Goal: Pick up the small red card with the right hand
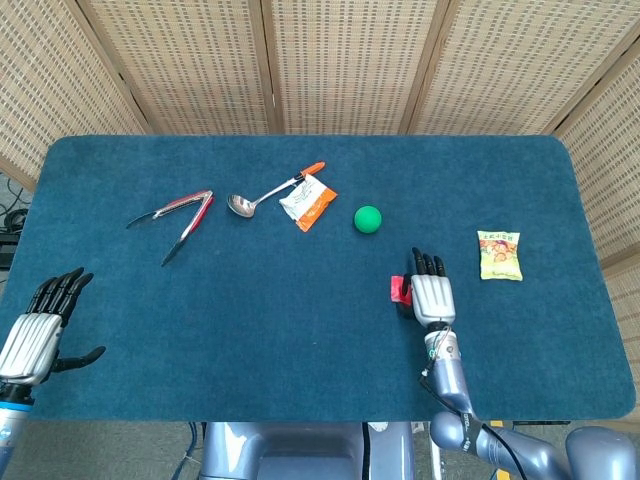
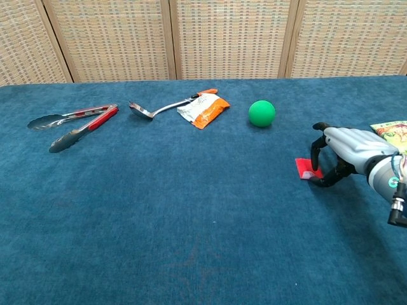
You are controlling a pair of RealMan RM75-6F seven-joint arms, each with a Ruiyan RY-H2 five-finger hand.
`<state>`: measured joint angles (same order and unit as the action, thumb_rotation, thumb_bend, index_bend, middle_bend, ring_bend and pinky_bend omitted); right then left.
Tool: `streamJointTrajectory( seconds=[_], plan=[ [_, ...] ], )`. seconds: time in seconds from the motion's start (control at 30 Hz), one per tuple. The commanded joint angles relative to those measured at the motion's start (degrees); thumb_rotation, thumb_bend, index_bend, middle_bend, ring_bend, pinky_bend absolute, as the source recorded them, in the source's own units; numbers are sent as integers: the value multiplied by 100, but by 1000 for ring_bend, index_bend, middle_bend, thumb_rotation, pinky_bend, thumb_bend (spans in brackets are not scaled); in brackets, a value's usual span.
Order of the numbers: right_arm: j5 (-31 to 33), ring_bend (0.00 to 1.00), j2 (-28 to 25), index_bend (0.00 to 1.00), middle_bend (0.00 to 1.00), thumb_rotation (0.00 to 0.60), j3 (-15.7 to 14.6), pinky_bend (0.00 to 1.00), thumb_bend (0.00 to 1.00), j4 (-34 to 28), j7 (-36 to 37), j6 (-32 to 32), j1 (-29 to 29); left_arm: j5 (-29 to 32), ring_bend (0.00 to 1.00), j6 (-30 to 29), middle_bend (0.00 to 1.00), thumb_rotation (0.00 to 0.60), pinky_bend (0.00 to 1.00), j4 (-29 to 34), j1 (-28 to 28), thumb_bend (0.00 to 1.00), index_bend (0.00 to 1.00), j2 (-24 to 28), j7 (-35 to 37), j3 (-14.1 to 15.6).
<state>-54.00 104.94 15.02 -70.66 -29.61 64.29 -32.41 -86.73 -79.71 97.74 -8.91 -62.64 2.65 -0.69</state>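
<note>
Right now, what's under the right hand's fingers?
The small red card lies on the blue table at the fingertips of the right hand. Its left part shows; the rest is covered, so whether the fingers grip it is unclear.

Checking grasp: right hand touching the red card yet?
Touching. In the chest view the right hand curls over the red card, fingertips on its right edge; card still lies on the table.

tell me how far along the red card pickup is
Done: the right hand has reached the small red card, its fingers curled over the card's right edge. In hand: closing a grip; whether it is pinched can't be told. Left: lifting it, since the card looks to be still on the table.
</note>
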Motion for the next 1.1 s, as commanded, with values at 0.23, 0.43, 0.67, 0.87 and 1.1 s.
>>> streamJointTrajectory(
  seconds=[0.23,0.43,0.67,0.87,1.1],
  plan=[
    [38,0,-24,562,31,600,-5,0,414,-56,-54,10,-2,-12,0,-8,0,600,0,4,-1,185,0,1,4,3],
    [72,0,-36,564,32,600,-11,0,414,-74,-78,0,-3,-16,0,-10,0,600,0,0,-3,185,0,1,10,2],
    [102,0,-42,572,39,600,-15,0,456,-90,-93,-14,-10,-18,0,-9,0,600,0,3,-9,184,0,3,20,-2],
    [125,0,-64,582,42,600,-10,0,514,-140,-131,-3,-18,-25,0,-11,0,600,0,7,-12,185,0,6,23,-3],
    [155,0,-120,587,43,600,18,0,517,-250,-204,17,-50,-26,0,-26,0,600,0,9,-10,185,0,16,51,-8]
  ],
)
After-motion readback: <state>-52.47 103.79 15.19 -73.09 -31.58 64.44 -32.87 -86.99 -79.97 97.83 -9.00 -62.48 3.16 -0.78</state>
